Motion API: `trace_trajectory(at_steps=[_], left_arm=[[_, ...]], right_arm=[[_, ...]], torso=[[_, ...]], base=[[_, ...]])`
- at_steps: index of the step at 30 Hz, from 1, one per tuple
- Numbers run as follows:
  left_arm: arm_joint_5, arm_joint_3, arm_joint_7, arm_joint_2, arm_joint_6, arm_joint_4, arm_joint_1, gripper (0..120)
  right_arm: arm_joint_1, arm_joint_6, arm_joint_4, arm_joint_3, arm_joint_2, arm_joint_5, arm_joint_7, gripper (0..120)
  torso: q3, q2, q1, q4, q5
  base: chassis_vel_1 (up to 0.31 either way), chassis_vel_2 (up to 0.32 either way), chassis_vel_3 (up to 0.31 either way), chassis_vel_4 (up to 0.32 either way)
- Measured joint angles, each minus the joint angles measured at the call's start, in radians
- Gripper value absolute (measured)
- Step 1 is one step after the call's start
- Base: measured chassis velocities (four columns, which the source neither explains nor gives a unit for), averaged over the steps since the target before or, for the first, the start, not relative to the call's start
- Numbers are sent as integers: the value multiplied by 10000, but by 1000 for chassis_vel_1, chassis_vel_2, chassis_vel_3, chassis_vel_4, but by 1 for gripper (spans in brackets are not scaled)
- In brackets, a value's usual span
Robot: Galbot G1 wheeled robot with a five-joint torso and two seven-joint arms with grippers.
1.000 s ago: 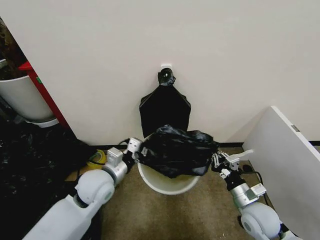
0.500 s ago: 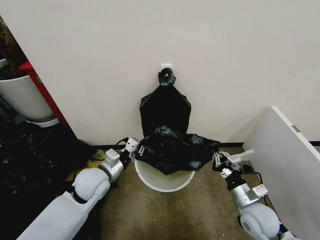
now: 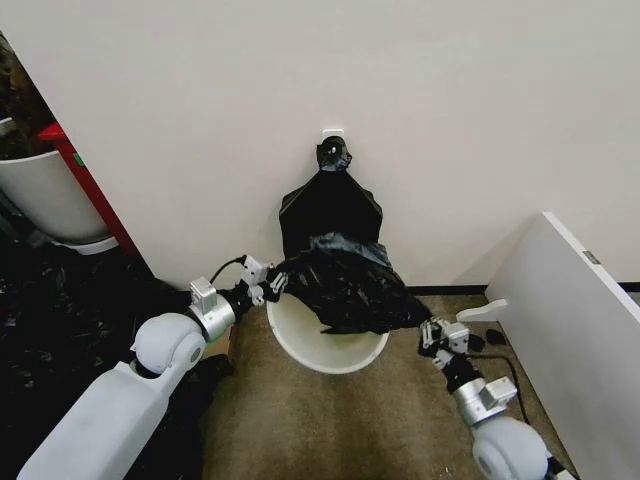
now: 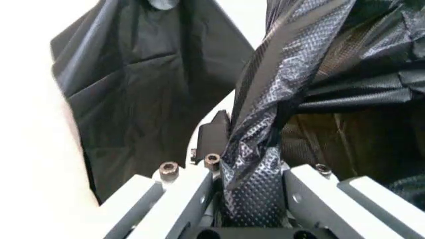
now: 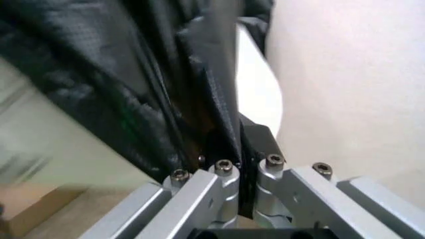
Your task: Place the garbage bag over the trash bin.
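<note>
Moved: garbage bag (image 3: 345, 282) has shifted toward the wall, its right corner now lower.
Left gripper (image 3: 268, 286): clamped on the bag's left edge, beside the bin's left rim.
Right gripper (image 3: 433, 333): pinching the bag's right corner, right of the bin.
Trash bin (image 3: 300, 345): near rim bare, far half under the bag.
Room: open carpet nearest; white panel (image 3: 570, 330) close right.

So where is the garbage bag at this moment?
In the head view the garbage bag hangs stretched over the far half of the trash bin, against the wall, held between the left tool and the right tool.
</note>
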Motion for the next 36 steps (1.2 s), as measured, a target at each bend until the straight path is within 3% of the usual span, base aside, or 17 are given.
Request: trace_trajectory(at_steps=[8, 13, 18, 24, 27, 30, 36], left_arm=[[-1314, 54, -1388, -223, 470, 153, -176, 0], [-1765, 37, -1624, -321, 771, 162, -223, 0], [-1655, 93, -1655, -386, 832, 75, -134, 0], [-1299, 215, -1707, -534, 837, -115, 172, 0], [-1162, 185, -1782, -569, 838, -297, 403, 0], [-914, 56, -2264, -666, 852, -727, 1051, 4], [-876, 361, -3136, -941, 865, -876, 1266, 1]], right_arm=[[-81, 1384, -640, -52, 15, -488, -1089, 0], [-140, 2167, -1255, -74, 135, -2170, -1052, 0], [-151, 2793, -1421, 98, 201, -3093, -849, 16], [-537, 4101, -1426, 761, -232, -3917, -1016, 41], [-736, 4599, -1424, 1034, -480, -4244, -1336, 48], [-1011, 4657, -1245, 1152, -1006, -4944, -901, 65], [-1036, 4755, -1318, 1551, -983, -4847, -166, 84]], torso=[[0, 0, 0, 0, 1], [0, 0, 0, -1, 3], [-1, 0, -1, 0, 3], [-1, 0, -1, -2, 3], [-1, 0, -1, -2, 0], [-1, 0, -1, 6, 3], [0, 0, -1, 0, 2]], base=[[0, 0, 0, 0], [0, 0, 0, 0], [0, 0, 0, 0], [0, 0, 0, 0], [0, 0, 0, 0], [0, 0, 0, 0], [0, 0, 0, 0]])
